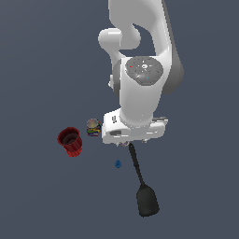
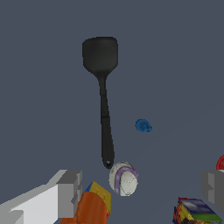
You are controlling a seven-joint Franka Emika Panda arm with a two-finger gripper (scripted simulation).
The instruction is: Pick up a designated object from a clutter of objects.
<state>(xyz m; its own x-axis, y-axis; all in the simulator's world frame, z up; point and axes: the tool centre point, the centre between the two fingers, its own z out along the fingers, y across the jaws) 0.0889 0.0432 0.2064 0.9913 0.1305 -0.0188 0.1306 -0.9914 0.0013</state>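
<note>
The black spatula (image 1: 142, 186) lies flat on the dark floor, its blade (image 1: 147, 201) towards the bottom of the exterior view. Its handle end runs under my hand. In the wrist view the spatula (image 2: 105, 122) shows whole, with its blade (image 2: 100, 54) far from me and its handle tip by the whitish ball (image 2: 123, 178). My gripper (image 2: 140, 192) is open and empty, with its fingers (image 2: 65, 194) set wide apart above the handle end and the ball. In the exterior view the gripper (image 1: 134, 141) is mostly hidden under the hand.
The red ribbed cup (image 1: 70, 141) stands at the exterior view's left, with the multicoloured can (image 1: 93, 127) beside it. The tiny blue piece (image 1: 118, 164) lies beside the spatula handle. The orange cup (image 2: 89, 210) and the can (image 2: 194, 212) sit close under my fingers.
</note>
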